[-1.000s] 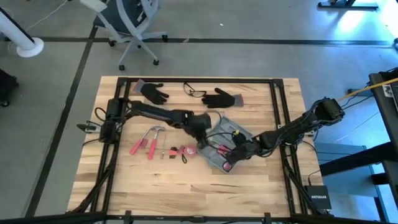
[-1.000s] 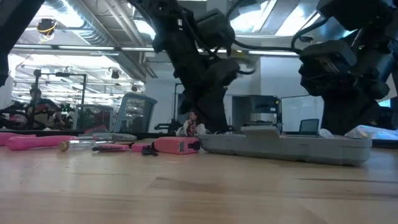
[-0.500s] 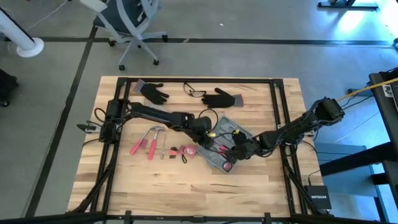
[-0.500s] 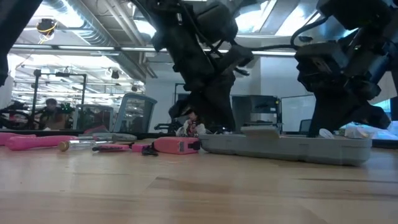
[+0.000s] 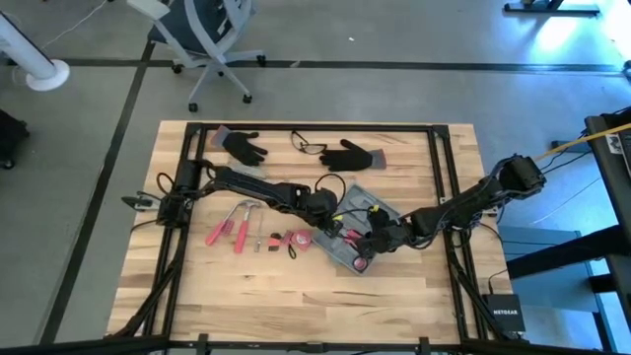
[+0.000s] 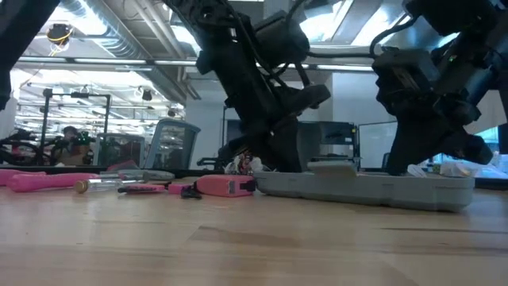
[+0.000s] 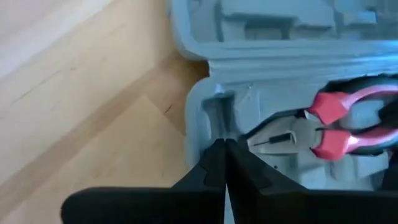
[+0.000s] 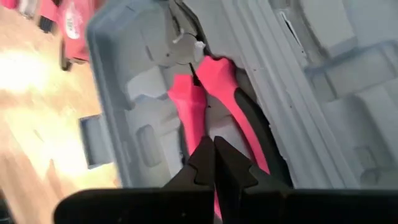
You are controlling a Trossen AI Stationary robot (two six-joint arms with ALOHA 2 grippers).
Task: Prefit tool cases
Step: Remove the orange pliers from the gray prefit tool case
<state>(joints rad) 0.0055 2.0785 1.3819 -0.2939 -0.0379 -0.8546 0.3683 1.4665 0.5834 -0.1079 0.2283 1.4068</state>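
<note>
Tool case: one grey-blue case [image 5: 353, 229] lies open and flat on the bench [image 5: 296, 296], right of the middle, turned at an angle to the bench edges; both moulded halves face up.
In the case: red-handled pliers [image 7: 329, 127] already sit in a moulded slot of one half; other slots nearby look bare.
Left claw: the left claw [image 7: 221, 163] has its tips pressed together, holding nothing, poised at the case's rim just beside the pliers' nose.
Right claw: the right claw [image 8: 209, 155] is likewise pressed together and empty, low over the red handles of a tool [image 8: 214, 99] lying in the case's near-right part.
Step in hand: seating tools into their slots, I judge; both claws look set to nudge or press rather than carry.
Next move: probably a gentle downward push on the handles until they bed flush, then a reach left for a loose tool.
Loose tools: a cluster of red-handled tools [image 5: 237, 225] left of the case; exact number hard to tell.
Count, other things: two black gloves [image 5: 245, 147] and one pair of glasses [image 5: 308, 146] along the far edge.
</note>
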